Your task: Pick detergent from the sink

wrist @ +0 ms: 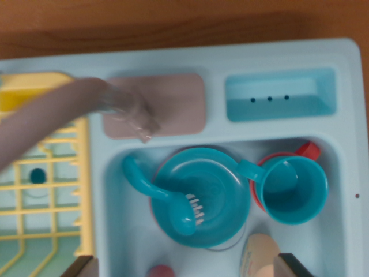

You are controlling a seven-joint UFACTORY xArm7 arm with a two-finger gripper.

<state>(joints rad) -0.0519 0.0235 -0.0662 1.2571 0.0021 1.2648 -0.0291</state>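
The detergent [259, 255] appears as a beige bottle lying in the pale blue sink [115, 190], cut off by the bottom edge of the wrist view. A small red rounded piece [160, 270] lies left of it; I cannot tell what it is. My gripper [185, 266] is open. Its two dark fingertips [79, 266] show only at the bottom corners, one over the yellow rack's edge and one just right of the bottle. Nothing is held between them.
A teal bowl [202, 196] holding a teal dish brush fills the basin's middle. A teal cup [291, 187] sits in a red cup [310, 150] to the right. A pinkish-grey faucet [52, 115] arches over a yellow dish rack [40, 190]. A wooden tabletop [173, 23] lies beyond.
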